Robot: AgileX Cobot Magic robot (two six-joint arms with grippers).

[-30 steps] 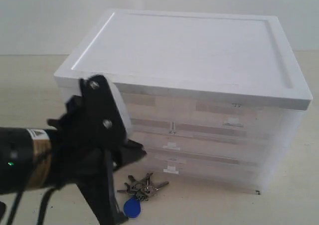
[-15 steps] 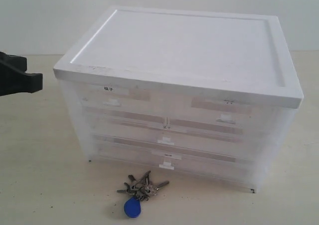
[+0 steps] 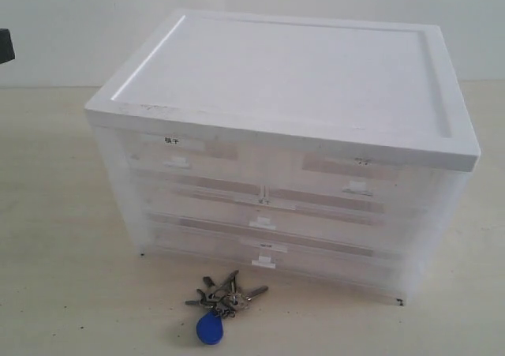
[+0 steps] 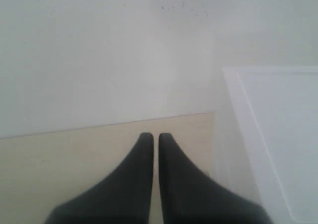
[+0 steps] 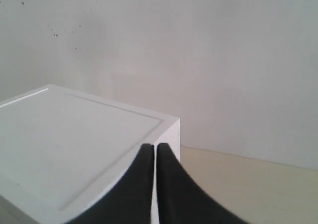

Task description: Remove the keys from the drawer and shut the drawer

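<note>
Table [image 3: 63,253]: pale, bare wood tone. White drawer cabinet [image 3: 292,72] stands on it, all fronts translucent. The drawer [image 3: 359,178], upper right half-width with the faint label, appears pushed in flush with its neighbour, though the hazy plastic makes this hard to confirm. Left gripper [image 4: 155,135]: fingers pressed together, holding nothing, raised beside the cabinet. Right gripper [image 5: 153,146]: likewise closed and empty, off to the right of the cabinet. The keys [image 3: 226,295] lie on the table just in front of the cabinet, with the blue fob [image 3: 209,330] nearest the camera.
</note>
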